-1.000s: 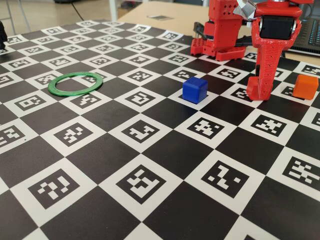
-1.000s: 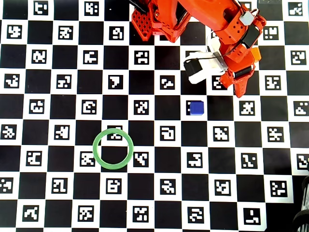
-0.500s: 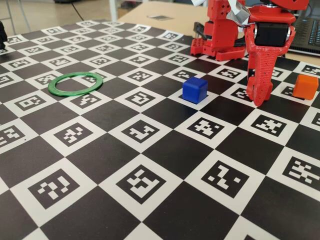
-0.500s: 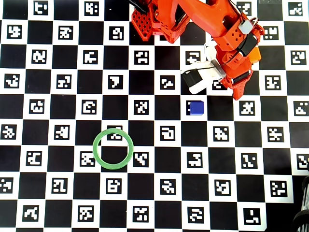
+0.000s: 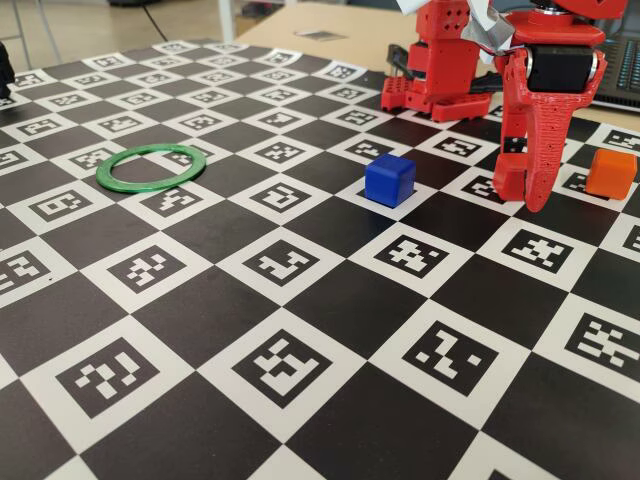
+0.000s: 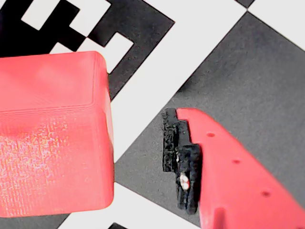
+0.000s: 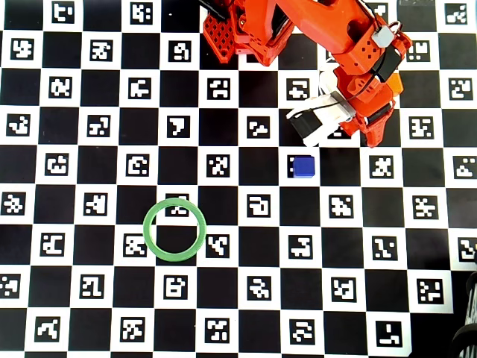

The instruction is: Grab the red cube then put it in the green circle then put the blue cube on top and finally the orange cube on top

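Observation:
The red cube (image 6: 52, 138) fills the left of the wrist view, resting on the checkered board. One red fingertip with a black pad (image 6: 183, 162) stands to its right, with a bare strip of board between them. In the fixed view my gripper (image 5: 524, 196) points down at the board, open, with the red cube (image 5: 508, 184) peeking out just left of the long finger. The blue cube (image 5: 389, 180) (image 7: 302, 166) sits left of the gripper. The orange cube (image 5: 610, 172) sits to its right. The green circle (image 5: 150, 187) (image 7: 146, 230) lies empty, far to the left.
The red arm base (image 5: 440, 70) (image 7: 238, 33) stands at the back of the marker-printed checkerboard (image 5: 300, 330). A tan table surface and dark equipment lie beyond the board's far edge.
The gripper has twisted at the wrist and shifted slightly right in the fixed view, staying low beside the red cube. The cubes and ring have not moved.

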Robot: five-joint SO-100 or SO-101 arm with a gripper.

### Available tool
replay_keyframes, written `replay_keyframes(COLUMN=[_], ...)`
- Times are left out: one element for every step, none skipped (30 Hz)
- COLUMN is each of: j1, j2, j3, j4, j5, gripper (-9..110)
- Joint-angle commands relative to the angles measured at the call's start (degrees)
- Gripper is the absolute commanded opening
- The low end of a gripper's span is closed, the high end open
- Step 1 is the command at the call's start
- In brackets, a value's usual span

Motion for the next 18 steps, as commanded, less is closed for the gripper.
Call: replay_keyframes(j1=[-0.4, -0.4, -0.4, -0.4, -0.4, -0.4, -0.4, -0.4, -0.4, -0.4, -0.5, -0.5, -0.5, -0.5, -0.5, -0.4, -0.4, -0.4], j2=[0.2, 0.2, 0.2, 0.2, 0.2, 0.2, 0.2, 0.2, 0.2, 0.1, 0.0, -0.1, -0.1, -0.2, -0.2, -0.3, -0.3, -0.3], j3=[-4.8, -4.9, -4.9, -5.1, -5.3, -5.4, -5.7, -5.8, -5.8, -5.8, -5.8, -5.8, -5.7, -5.5, -5.4, -5.4, -5.4, -5.4], j4=[0.7, 0.7, 0.6, 0.6, 0.6, 0.5, 0.5, 0.5, 0.5, 0.4, 0.3, 0.1, -0.1, -0.2, -0.3, -0.4, -0.4, -0.4], j5=[-0.4, -0.5, -0.6, -0.6, -0.4, -0.4, -0.4, -0.4, -0.4, -0.3, -0.3, -0.3, -0.3, -0.3, -0.3, -0.1, -0.1, -0.2], gripper=[41, 41, 41, 40, 40, 40, 40, 40, 40, 40, 40, 40, 40, 40, 39, 39, 39, 38])
